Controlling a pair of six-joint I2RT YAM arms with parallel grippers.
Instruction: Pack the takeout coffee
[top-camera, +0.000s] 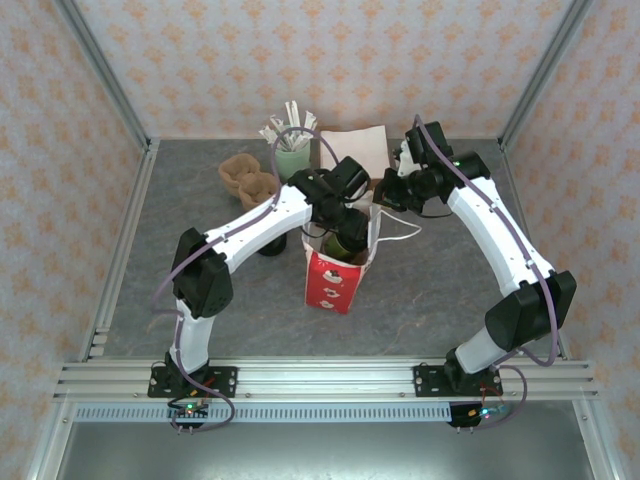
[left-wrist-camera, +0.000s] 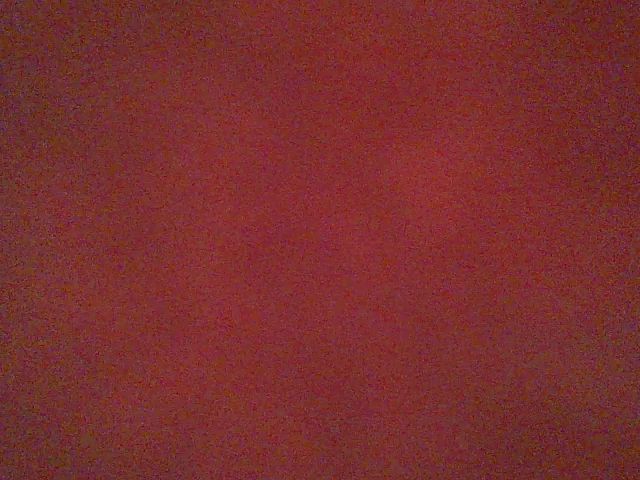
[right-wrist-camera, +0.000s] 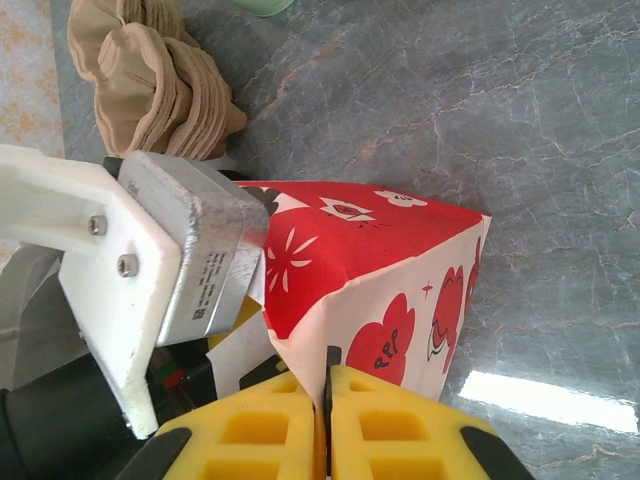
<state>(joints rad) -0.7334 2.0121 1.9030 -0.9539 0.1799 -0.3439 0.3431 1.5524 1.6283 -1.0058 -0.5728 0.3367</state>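
Yellow-padded and hard against the lens, our right tool (right-wrist-camera: 326, 378) has its pads pressed together on the upper rim of the red paper bag (top-camera: 332, 280), a thin paper edge caught between them. Our left arm (top-camera: 250, 225) reaches in from 9 o'clock and sends the left tool (top-camera: 343, 230) down into the bag's mouth. The walls screen its jaws, which are part open, so we cannot tell whether they are clamped on anything. The left wrist view is a dull red blur, which we take for the bag's inner wall close by. The takeout coffee (top-camera: 348, 247) shows as a dark olive shape just inside the mouth, seemingly not yet on the bottom. We judge the main risk to be the light bag. A left wrist lifting off-centre could drag a wall, buckle it, and tip bag and cup over. A pull from the pinched rim could tear or tilt it too. Both wrists crowd the bag at 12 to 1 o'clock, so they might knock together. A stack of brown carriers (top-camera: 248, 178) sits at 11 o'clock and a green cup of stirrers (top-camera: 292, 152) at 12, close together. The tabletop (top-camera: 450, 300) lies open from 3 round through 6 to 8 o'clock, ending at the frame rails.
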